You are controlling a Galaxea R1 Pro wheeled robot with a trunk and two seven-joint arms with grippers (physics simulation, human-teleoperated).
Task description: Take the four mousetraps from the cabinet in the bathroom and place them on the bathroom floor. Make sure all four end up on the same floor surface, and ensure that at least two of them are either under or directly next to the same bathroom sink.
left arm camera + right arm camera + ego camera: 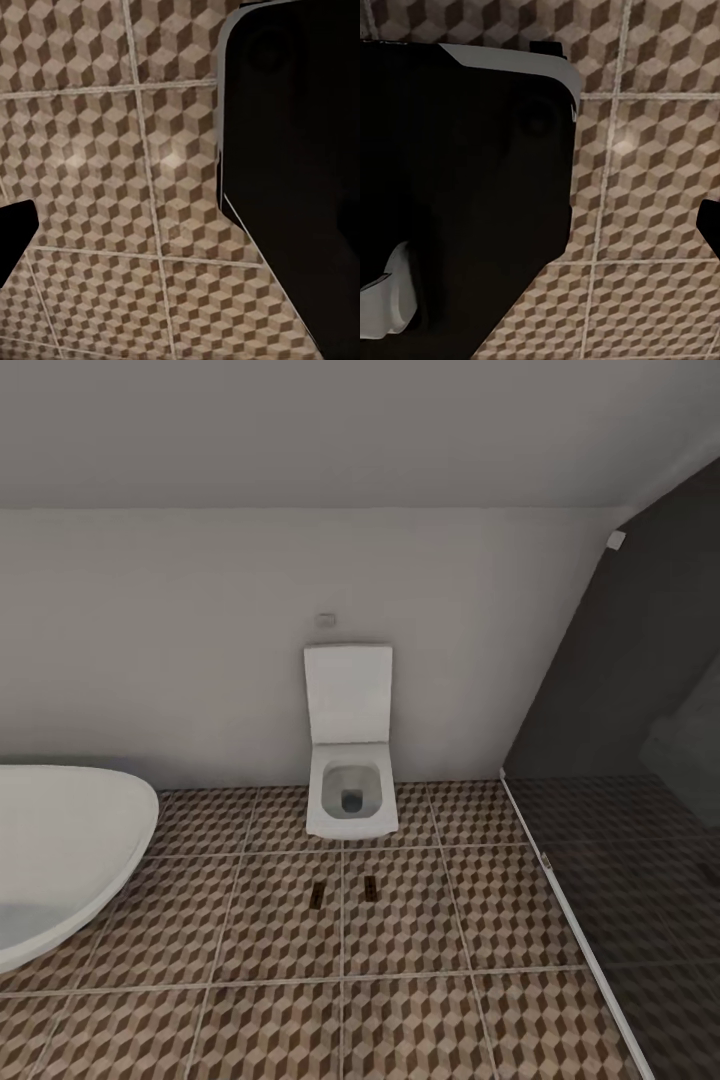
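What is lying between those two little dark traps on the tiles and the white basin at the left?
Nothing visible. The two mousetraps lie in front of the toilet, and only bare patterned bathroom floor stretches from them to the white basin.

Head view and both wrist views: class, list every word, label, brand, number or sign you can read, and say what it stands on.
None can be read in any view.
The small plate on the wall above the toilet is blank or too small to tell.
The two mousetraps on the floor show no lettering.
The tub and the shower glass are plain.
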